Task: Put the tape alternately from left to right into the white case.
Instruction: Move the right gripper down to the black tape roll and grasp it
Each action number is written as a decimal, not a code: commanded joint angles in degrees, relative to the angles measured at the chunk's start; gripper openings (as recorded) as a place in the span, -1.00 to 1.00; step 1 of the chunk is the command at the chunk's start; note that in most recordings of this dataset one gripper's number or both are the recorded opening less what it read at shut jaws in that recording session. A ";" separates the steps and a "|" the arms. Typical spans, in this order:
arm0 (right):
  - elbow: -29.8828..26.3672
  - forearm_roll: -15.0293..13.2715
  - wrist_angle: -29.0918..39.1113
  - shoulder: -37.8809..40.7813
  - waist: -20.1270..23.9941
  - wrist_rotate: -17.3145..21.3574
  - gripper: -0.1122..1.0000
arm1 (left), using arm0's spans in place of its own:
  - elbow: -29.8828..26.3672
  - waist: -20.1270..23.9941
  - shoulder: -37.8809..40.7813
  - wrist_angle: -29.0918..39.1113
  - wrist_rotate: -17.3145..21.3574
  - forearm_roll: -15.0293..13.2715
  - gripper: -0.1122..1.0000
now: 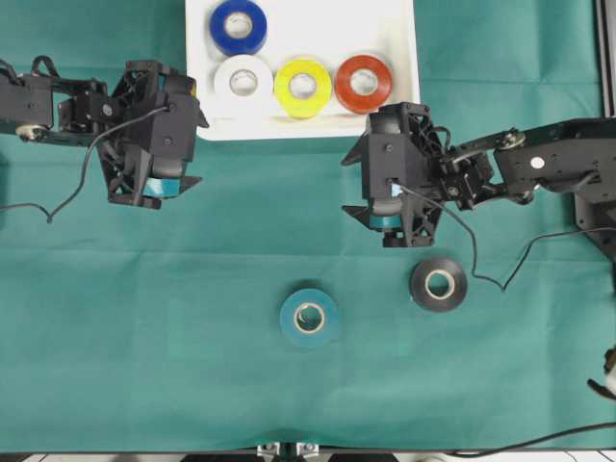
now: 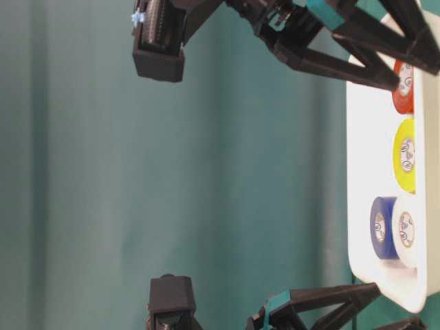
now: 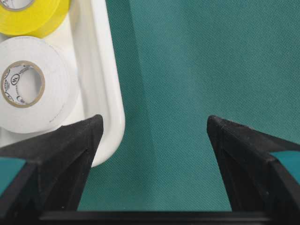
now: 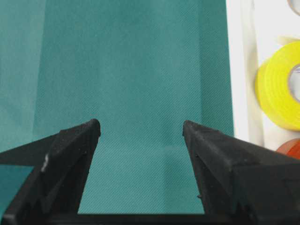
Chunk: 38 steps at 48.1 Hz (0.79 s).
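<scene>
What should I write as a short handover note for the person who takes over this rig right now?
Left hand: open, empty, beside the white case.
Right hand: open, empty, over the cloth near the case.
Done: blue roll, white roll, yellow roll and red-orange roll lie in the case.
Left: teal roll and black roll, both on the cloth.
</scene>
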 commanded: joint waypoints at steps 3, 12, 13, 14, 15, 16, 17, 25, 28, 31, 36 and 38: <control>0.62 0.09 -0.26 -1.85 1.41 0.09 0.61 | 0.26 -0.18 -0.70 -0.44 -0.18 -0.09 0.45; 3.60 0.53 -0.44 -4.66 3.78 0.18 0.61 | 0.26 -0.26 -0.70 -0.44 -0.53 -0.09 0.45; 3.96 0.62 -0.44 -5.01 4.04 0.18 0.61 | 0.35 -0.35 -0.79 -0.44 -0.53 -0.09 0.45; 4.31 0.70 -0.44 -5.36 4.31 0.18 0.61 | 0.26 -0.35 -0.70 -0.44 -0.53 -0.09 0.45; 4.75 0.79 -0.44 -5.62 4.48 0.18 0.61 | 0.26 -0.44 -0.70 -0.44 -0.53 -0.09 0.45; 5.19 0.79 -0.44 -5.98 4.75 0.26 0.61 | 0.26 -0.53 -0.70 -0.44 -0.53 -0.09 0.45; 5.71 0.79 -0.44 -6.50 5.01 0.35 0.61 | 0.26 -0.53 -0.70 -0.44 -0.53 -0.09 0.45; 8.35 0.79 -0.53 -8.96 6.94 1.23 0.61 | 0.26 -1.05 -0.70 -0.44 -0.62 -0.18 0.45; 8.96 0.79 -0.44 -9.76 7.65 1.76 0.61 | 0.26 -1.14 -0.70 -0.44 -0.62 -0.18 0.45; 9.67 0.79 -0.53 -10.28 8.44 2.29 0.61 | 0.26 -1.23 -0.70 -0.44 -0.62 -0.18 0.45; 10.55 0.79 -0.44 -10.63 10.20 2.90 0.61 | 0.26 -1.32 -0.70 -0.44 -0.62 -0.18 0.45; 10.90 0.79 -0.44 -10.63 10.90 2.99 0.61 | 0.35 -1.32 -0.70 -0.44 -0.62 -0.18 0.45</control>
